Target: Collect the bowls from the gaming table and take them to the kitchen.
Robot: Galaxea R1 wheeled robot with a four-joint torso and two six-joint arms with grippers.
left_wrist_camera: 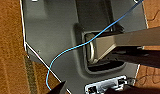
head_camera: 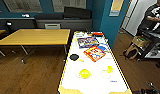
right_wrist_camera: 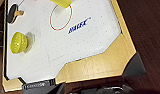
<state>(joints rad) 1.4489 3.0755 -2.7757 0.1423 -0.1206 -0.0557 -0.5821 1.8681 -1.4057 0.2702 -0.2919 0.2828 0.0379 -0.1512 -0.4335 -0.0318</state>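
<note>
The person (head_camera: 153,15) is cut off at the head view's edge.

The gaming table (head_camera: 71,77), long, white-topped and yellow-edged, ran away from the robot. Near its close end sat 2 bowls: a bright yellow-green bowl (head_camera: 84,73) toward the left, and a pale see-through bowl (head_camera: 106,74) toward the right, well apart.

A dark robot arm part (head_camera: 151,86) shows at the head view's lower right corner. Its jaws cannot be made out.
</note>
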